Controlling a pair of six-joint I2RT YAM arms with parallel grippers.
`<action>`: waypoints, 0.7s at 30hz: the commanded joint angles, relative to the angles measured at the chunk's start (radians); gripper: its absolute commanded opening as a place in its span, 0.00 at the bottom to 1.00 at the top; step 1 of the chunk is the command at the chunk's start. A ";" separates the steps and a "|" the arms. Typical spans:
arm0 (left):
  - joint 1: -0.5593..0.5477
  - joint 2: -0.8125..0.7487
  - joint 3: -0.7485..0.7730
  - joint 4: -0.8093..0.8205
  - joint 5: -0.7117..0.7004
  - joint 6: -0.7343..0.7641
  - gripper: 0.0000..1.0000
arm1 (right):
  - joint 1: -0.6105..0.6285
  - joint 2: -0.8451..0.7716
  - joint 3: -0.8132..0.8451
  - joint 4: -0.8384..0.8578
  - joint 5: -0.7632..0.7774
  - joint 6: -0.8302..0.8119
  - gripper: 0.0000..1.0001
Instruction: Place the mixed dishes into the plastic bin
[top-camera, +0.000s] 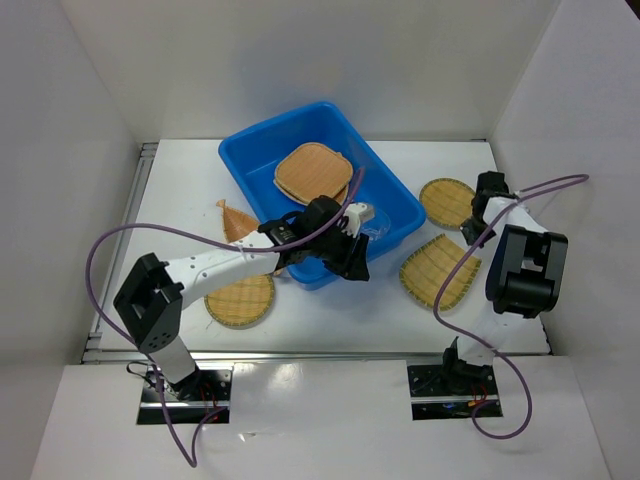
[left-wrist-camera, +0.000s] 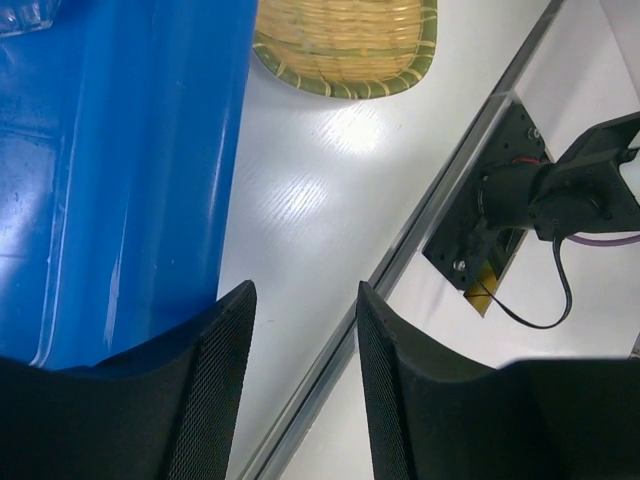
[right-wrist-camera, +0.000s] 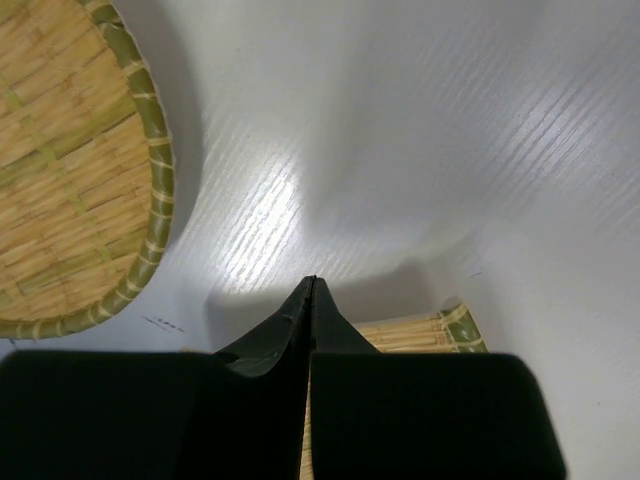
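The blue plastic bin (top-camera: 255, 160) sits in the middle of the table. It holds an orange-brown woven tray (top-camera: 313, 172) and a small clear cup (top-camera: 372, 222). My left gripper (top-camera: 352, 258) is open and empty above the bin's near right wall (left-wrist-camera: 110, 170). A round tray (top-camera: 240, 298) and a small orange leaf-shaped tray (top-camera: 234, 220) lie left of the bin. A round tray (top-camera: 447, 203) and a fan-shaped tray (top-camera: 440, 270) lie to its right. My right gripper (top-camera: 478, 212) is shut and empty, low between those two trays (right-wrist-camera: 70, 170).
White walls enclose the table on three sides. A metal rail (left-wrist-camera: 400, 260) runs along the table's near edge, with the right arm's base mount (left-wrist-camera: 500, 210) beyond it. Purple cables loop from both arms.
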 joint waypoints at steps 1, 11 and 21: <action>0.001 -0.055 -0.004 0.030 -0.010 0.022 0.53 | -0.008 -0.012 -0.037 0.038 0.039 -0.020 0.01; 0.001 -0.084 -0.031 0.057 -0.029 0.022 0.53 | -0.008 -0.116 -0.209 -0.021 -0.050 -0.049 0.01; 0.001 -0.113 -0.059 0.076 -0.038 0.011 0.53 | 0.214 -0.222 -0.218 -0.155 -0.159 0.019 0.01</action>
